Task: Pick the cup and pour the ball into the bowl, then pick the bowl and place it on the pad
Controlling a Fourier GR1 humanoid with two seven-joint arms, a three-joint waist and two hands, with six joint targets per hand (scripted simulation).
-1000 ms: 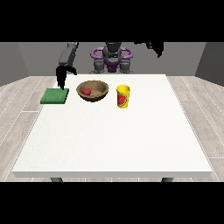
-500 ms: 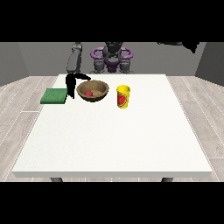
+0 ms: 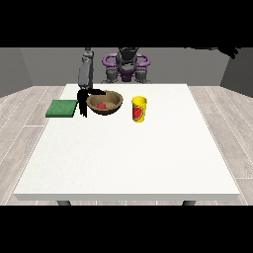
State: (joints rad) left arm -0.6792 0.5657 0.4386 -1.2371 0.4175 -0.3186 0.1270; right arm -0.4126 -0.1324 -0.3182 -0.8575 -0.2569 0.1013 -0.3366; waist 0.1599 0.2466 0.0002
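With the ball already lying red in the bowl, the pouring half of the task reads as done, and the cup stands upright just beside the bowl, toward the view's right, apart from it. Compared with a second ago, the hand at the view's left has descended from above the pad to the bowl's left rim; half a second ago it was already low there, and it now reaches further, a dark finger extending over the rim. Its fingers point down between bowl and pad; whether they have closed on the rim cannot be told. This change suggests that the second half (lifting the bowl) is beginning. The bowl and cup have not shifted across the three moments.

The pad lies flat at the table's left edge, near the bowl and separated from it by the hand alone, so the needed transfer is short and sideways. The pad's outer margin sits close to the table edge, so an overshoot leftward could put the bowl off the pad. Wide bare table extends toward the camera. The hand at the view's right is held high and far out beyond the table, well clear of the work; its fingers cannot be made out.
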